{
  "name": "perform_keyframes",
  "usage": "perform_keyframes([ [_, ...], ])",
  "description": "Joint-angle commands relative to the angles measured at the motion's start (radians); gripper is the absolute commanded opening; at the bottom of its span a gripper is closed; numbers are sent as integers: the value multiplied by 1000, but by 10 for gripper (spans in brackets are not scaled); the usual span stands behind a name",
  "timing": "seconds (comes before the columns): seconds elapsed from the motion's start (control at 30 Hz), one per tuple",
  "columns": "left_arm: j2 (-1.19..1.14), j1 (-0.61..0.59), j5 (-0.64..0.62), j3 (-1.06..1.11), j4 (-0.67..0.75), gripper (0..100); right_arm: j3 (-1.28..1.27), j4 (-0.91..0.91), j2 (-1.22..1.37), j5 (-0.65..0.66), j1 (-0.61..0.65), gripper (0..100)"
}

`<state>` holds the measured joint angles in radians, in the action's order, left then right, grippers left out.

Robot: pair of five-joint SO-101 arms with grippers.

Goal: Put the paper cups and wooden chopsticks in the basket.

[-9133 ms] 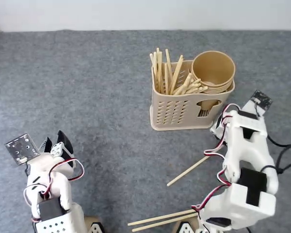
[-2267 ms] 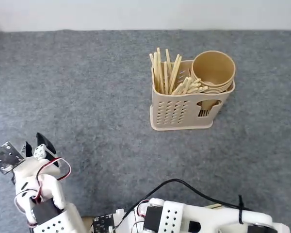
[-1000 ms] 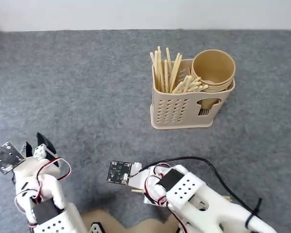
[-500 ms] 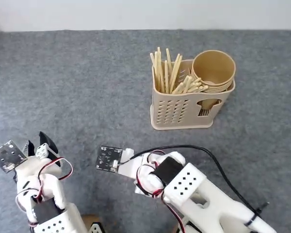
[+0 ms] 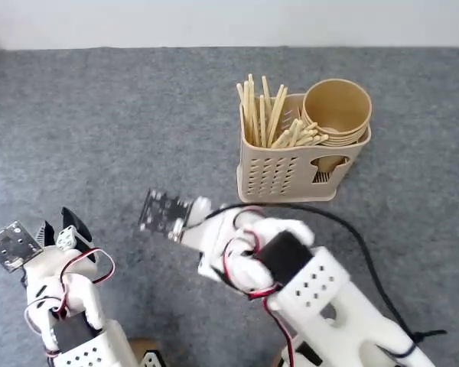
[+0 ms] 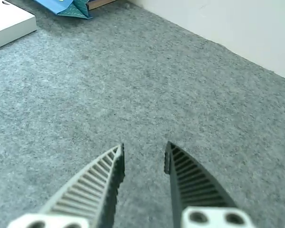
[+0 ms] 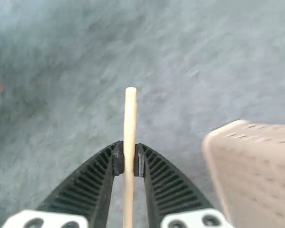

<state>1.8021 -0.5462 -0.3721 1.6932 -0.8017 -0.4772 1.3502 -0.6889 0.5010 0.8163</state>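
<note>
You've got the paper cups point(image 5: 336, 107) and a bundle of chopsticks point(image 5: 264, 115) in the basket point(image 5: 302, 180), your right gripper point(image 7: 128, 156) clamps one chopstick point(image 7: 129, 123) near it, undelivered, and your left gripper point(image 6: 143, 159) sits narrowly parted, empty.

One basket point(image 5: 275, 180), one stack of paper cups point(image 5: 336, 107), one bundle of chopsticks point(image 5: 262, 115), one separate chopstick point(image 7: 129, 109).

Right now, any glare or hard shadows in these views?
High view: soft, even light on the grey carpet, no glare, a faint shadow at the foot of the beige perforated plastic basket. Left wrist view: no distinct shadow under the open jaws of the left gripper. Right wrist view: no glare on the pale wooden chopstick in the jaws of the right gripper.
</note>
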Motion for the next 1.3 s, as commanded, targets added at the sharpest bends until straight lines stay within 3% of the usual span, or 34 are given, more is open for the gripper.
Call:
perform_keyframes([
  [0.0,20,6,6,-10,20,137,178,2,-13,-11,-48,9],
  [0.23,20,6,6,-10,20,137,459,-85,-8,-61,-114,9],
  [0.73,20,6,6,-10,18,137,546,-687,13,-138,-360,9],
  [0.97,20,6,6,-10,8,138,546,-727,165,-153,-475,9],
  [1.13,20,6,6,-10,8,138,546,-728,262,-334,-550,16],
  [1.27,20,6,6,-10,8,138,549,-696,288,-373,-576,68],
])
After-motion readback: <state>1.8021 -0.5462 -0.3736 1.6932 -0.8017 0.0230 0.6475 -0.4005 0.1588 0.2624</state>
